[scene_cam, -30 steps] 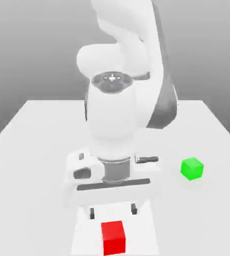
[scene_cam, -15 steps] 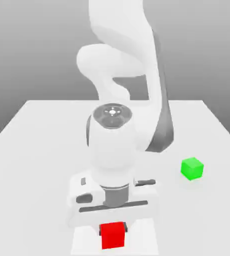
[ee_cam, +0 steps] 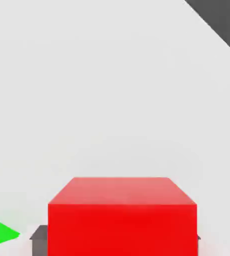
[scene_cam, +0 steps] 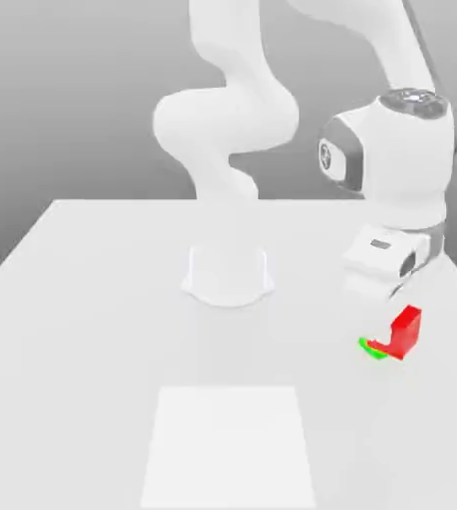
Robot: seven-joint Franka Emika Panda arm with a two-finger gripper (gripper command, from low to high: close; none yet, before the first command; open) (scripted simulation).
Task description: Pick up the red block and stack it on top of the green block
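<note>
Two cubes nearly aligned: we keep fingers (scene_cam: 399,321) clamped on matte red cube (scene_cam: 405,332), centre over bright-green cube (scene_cam: 370,348), then lower.

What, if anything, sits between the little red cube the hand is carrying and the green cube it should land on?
Nothing visible does. The small matte red cube hangs in the hand just above the small matte green cube, hiding most of it, over bare white table.

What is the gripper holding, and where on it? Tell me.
The gripper holds the red block, shut on two opposite side faces, with dark finger pads at either side. It hangs close above the green block.
</note>
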